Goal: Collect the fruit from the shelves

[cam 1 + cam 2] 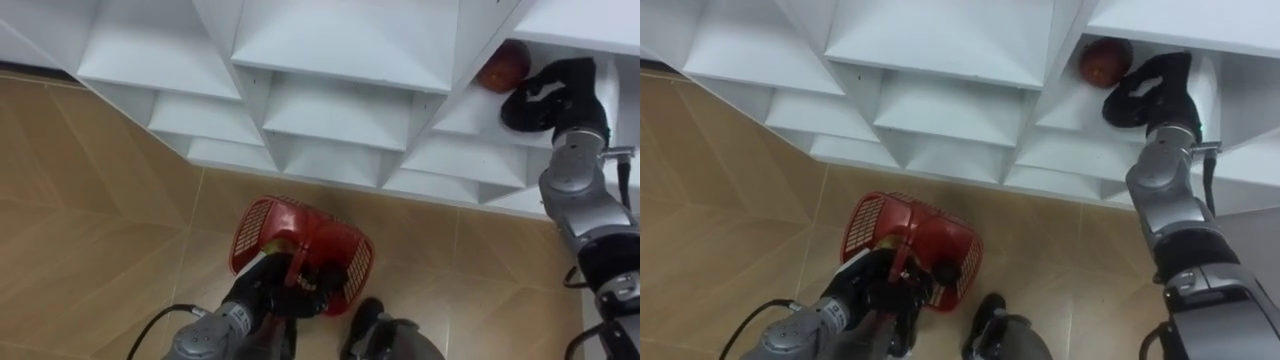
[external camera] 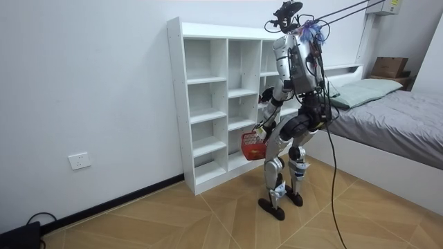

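Observation:
A red apple lies in a compartment of the white closet, on the right side. My right hand is inside that compartment just right of the apple, fingers closed, close to the fruit. My left hand hangs low, curled round the handle of a red plastic basket above the wooden floor. In the room view I stand facing the closet, leaning slightly, with the basket at hip height.
The other compartments I see hold nothing. A bed stands at the room view's right, behind me. Wooden floor stretches to my left below the closet's lowest shelf.

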Robot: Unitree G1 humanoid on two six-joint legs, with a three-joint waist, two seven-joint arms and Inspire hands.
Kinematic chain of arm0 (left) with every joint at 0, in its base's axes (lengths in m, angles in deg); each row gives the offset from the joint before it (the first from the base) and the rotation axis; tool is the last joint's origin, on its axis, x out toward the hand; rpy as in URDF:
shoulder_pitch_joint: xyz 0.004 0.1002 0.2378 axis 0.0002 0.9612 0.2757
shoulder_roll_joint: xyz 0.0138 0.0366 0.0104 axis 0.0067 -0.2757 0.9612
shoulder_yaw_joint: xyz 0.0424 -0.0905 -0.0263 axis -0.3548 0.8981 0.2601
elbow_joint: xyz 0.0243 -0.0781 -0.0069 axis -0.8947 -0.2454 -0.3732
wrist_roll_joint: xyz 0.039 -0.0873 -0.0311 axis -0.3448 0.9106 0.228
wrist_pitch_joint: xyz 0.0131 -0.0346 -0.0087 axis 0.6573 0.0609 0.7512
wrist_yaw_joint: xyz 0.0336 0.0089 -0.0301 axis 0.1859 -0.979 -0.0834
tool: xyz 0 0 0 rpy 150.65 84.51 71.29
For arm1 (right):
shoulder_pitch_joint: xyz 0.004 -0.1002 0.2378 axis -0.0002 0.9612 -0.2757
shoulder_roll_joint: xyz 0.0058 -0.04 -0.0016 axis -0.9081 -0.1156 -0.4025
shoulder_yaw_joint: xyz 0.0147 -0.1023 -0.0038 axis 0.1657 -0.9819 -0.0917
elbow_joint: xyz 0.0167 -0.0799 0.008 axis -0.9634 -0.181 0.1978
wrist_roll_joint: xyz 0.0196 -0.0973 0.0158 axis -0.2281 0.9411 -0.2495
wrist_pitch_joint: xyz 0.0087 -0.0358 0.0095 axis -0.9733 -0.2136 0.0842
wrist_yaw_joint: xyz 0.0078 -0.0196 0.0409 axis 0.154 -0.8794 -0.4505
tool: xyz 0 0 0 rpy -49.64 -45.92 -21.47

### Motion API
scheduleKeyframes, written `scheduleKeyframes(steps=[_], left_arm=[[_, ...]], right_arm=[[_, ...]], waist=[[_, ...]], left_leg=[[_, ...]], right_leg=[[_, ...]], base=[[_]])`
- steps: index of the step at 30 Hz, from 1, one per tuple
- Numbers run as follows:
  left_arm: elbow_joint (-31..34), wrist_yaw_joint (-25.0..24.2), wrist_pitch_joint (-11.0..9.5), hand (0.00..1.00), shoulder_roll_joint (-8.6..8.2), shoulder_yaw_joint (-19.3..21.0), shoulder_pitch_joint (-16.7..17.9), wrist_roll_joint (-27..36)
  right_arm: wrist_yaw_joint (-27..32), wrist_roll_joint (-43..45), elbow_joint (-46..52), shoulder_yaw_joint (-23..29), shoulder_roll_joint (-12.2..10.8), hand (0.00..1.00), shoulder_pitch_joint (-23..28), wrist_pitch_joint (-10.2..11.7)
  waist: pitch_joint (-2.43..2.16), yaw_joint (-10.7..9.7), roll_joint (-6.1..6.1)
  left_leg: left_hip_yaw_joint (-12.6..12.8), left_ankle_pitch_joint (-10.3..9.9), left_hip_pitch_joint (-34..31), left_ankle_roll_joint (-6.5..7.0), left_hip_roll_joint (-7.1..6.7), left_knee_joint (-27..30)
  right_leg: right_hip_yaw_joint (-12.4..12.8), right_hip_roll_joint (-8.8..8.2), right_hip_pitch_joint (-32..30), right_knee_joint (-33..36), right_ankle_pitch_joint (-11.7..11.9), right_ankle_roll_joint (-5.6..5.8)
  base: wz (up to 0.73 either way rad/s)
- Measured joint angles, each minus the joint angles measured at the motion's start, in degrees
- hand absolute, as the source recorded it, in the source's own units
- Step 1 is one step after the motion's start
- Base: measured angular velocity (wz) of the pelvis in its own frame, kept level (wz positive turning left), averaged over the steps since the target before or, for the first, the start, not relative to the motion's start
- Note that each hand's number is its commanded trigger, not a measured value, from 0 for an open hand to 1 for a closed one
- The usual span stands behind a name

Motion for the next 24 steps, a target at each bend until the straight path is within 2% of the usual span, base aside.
scheduleKeyframes(steps=[9,13,24], left_arm=[[-0.04,0.14,0.0,1.0,0.28,-0.43,-0.02,-0.01],[-0.04,0.49,-0.02,1.0,0.59,-0.59,-0.11,0.02],[-0.02,1.52,-0.02,1.0,0.88,-0.95,-0.13,0.02]], right_arm=[[-0.81,-1.43,0.0,-0.97,0.01,0.0,-1.23,0.0],[-0.6,-1.43,-0.01,-1.02,0.01,0.0,-1.32,0.0],[-0.42,-1.42,-0.15,-1.4,0.07,0.0,-2.36,-0.73]], waist=[[0.3,-0.22,-0.56],[0.62,-0.22,-1.16],[0.62,-0.43,-1.22]], left_leg=[[-0.1,0.04,0.0,0.04,0.01,-0.22],[-0.1,0.08,0.08,0.08,0.0,-0.48],[-0.1,0.08,0.07,0.08,0.26,-0.72]], right_leg=[[-0.24,0.03,0.23,-0.66,0.08,0.14],[-0.21,0.1,0.28,-0.94,0.12,0.2],[-0.31,0.46,0.57,-1.79,0.41,0.36]], base=[[0.0],[0.0],[0.0]])
